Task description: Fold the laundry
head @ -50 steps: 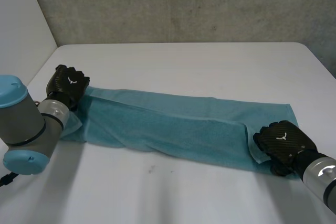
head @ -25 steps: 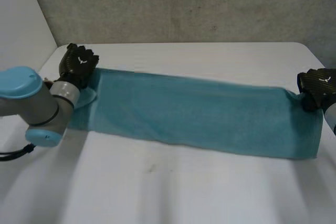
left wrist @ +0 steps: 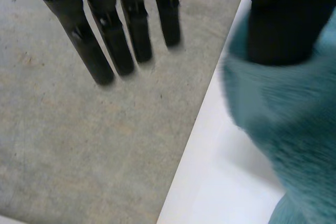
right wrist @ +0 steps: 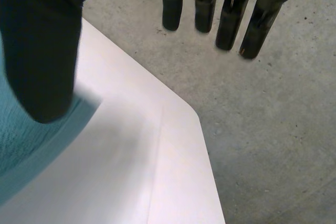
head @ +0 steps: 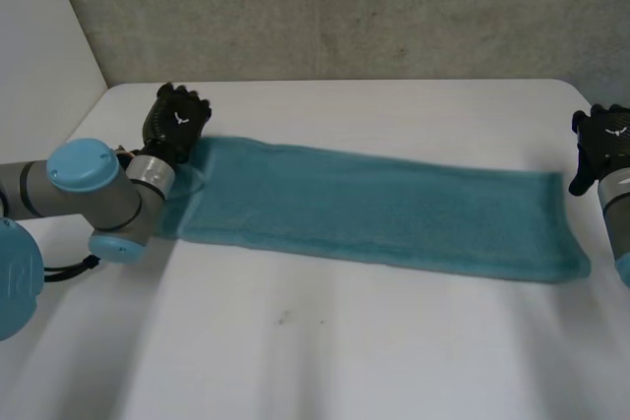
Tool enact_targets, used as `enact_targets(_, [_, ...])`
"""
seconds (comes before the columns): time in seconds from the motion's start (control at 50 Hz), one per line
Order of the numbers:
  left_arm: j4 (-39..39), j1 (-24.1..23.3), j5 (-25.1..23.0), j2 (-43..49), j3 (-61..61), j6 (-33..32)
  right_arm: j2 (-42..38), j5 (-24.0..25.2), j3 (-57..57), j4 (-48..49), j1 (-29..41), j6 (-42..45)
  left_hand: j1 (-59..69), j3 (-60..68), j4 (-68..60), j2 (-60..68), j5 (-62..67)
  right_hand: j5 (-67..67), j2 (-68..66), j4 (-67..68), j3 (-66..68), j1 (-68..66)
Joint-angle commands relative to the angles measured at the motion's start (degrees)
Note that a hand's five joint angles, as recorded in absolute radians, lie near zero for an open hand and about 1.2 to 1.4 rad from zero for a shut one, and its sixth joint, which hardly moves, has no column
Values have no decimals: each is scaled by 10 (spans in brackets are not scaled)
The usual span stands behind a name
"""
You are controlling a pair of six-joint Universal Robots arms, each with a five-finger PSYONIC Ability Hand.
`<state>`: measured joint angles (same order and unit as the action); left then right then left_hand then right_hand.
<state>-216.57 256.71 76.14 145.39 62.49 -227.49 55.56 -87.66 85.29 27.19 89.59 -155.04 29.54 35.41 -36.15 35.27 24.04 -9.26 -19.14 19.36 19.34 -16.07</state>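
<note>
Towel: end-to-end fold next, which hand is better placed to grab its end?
Left, probably. The left hand sits at the towel's far corner, cloth against its thumb in its wrist view. The right hand is open just past the other end, so it must reach back first.

White table (head: 394,341), teal towel (head: 374,209) spread flat

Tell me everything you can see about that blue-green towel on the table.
The teal towel looks like soft, fuzzy terry cloth. It lies as a long, flat strip across the white table. One short end sits at the left robot hand, whose thumb is against it. The other end reaches close to the right robot hand.
</note>
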Motion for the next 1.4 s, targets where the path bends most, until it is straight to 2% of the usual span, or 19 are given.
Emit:
enact_targets(0.02, [-32, -6, -18, -20, 39, -1, -3, -1, -4, -6, 3, 0, -195, -254, 261, -252, -240, 80, 79, -81, -81, 48])
enact_targets(0.18, [-24, -6, -37, -53, 63, -1, 43, 3, 26, -13, 5, 0, -195, -254, 261, -253, -240, 80, 79, -81, -81, 48])
enact_targets(0.34, [38, -7, -59, -133, 127, 16, 47, 4, 41, -14, 8, 2, -195, -254, 261, -252, -240, 80, 79, -81, -81, 48])
enact_targets(0.38, [82, -11, -68, -157, 140, 51, 46, 4, 40, -14, 9, 3, -195, -254, 261, -252, -240, 80, 79, -81, -81, 48])
enact_targets(0.44, [105, -14, -72, -165, 140, 78, 46, 4, 40, -14, 10, 3, -195, -254, 261, -252, -240, 80, 79, -81, -81, 48])
enact_targets(0.46, [133, -16, -78, -172, 139, 115, 46, 4, 40, -14, 10, 3, -195, -254, 261, -252, -240, 80, 79, -81, -81, 48])
enact_targets(0.48, [134, -16, -78, -172, 139, 115, 46, 4, 40, -14, 11, 3, -195, -254, 261, -252, -240, 80, 79, -81, -81, 48])
enact_targets(0.52, [165, -17, -85, -180, 138, 171, 46, 4, 40, -14, 13, 4, -195, -254, 261, -252, -240, 80, 79, -81, -81, 48])
enact_targets(0.58, [179, -17, -93, -181, 138, 200, 46, 4, 41, -14, 15, 5, -195, -254, 261, -253, -240, 80, 79, -81, -81, 48])
enact_targets(0.76, [178, -24, -88, -186, 152, 205, 43, 4, 43, -15, 17, 6, -195, -254, 261, -253, -240, 80, 79, -81, -81, 48])
enact_targets(0.86, [165, -27, -68, -185, 145, 207, 42, 5, 44, -15, 18, 8, -195, -254, 261, -253, -240, 80, 79, -81, -81, 48])
enact_targets(0.98, [185, -53, -62, -199, 169, 195, 41, 6, 46, -15, 26, 9, -195, -254, 261, -253, -240, 82, 80, -83, -82, 50])
enact_targets(1.08, [182, -53, -41, -215, 214, 135, 41, 6, 48, -15, 27, 9, -195, -254, 261, -252, -240, 83, 82, -84, -84, 51])
enact_targets(1.12, [161, -23, -14, -217, 232, 74, 41, 6, 48, -15, 27, 10, -193, -252, 259, -251, -238, 83, 82, -84, -84, 51])
enact_targets(1.18, [149, -3, -2, -217, 236, 44, 41, 6, 47, -15, 27, 10, -195, -254, 261, -252, -240, 83, 82, -84, -84, 51])
enact_targets(1.22, [119, 19, 12, -211, 239, 0, 41, 7, 47, -15, 27, 10, -195, -254, 261, -253, -240, 83, 82, -84, -84, 51])
enact_targets(1.4, [62, 34, 9, -164, 214, -21, 41, 7, 51, -16, 37, 11, -195, -254, 261, -253, -240, 83, 82, -84, -84, 51])
